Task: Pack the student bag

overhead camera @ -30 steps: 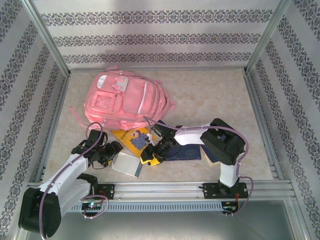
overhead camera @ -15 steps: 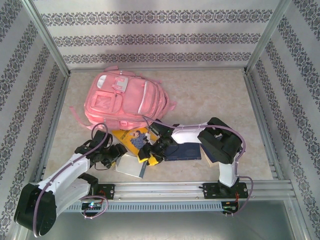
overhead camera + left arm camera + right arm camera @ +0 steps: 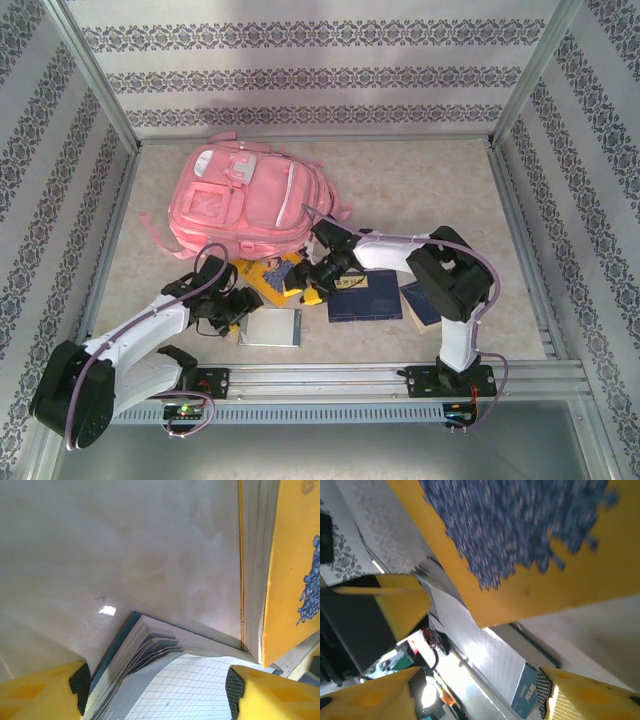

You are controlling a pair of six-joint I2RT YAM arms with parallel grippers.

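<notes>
Blur smears blue print on yellow book, edges cropped.

Pink student bag, lying flat on the tabletop

Front side up, its pockets and white-grey trim patches face the ceiling and pink straps trail out at either side; it sits just behind the yellow book, its near edge close to that book's far corner.

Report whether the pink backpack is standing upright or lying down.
Lying down: the student bag rests flat on the table, front pockets facing up toward the overhead camera.
</notes>
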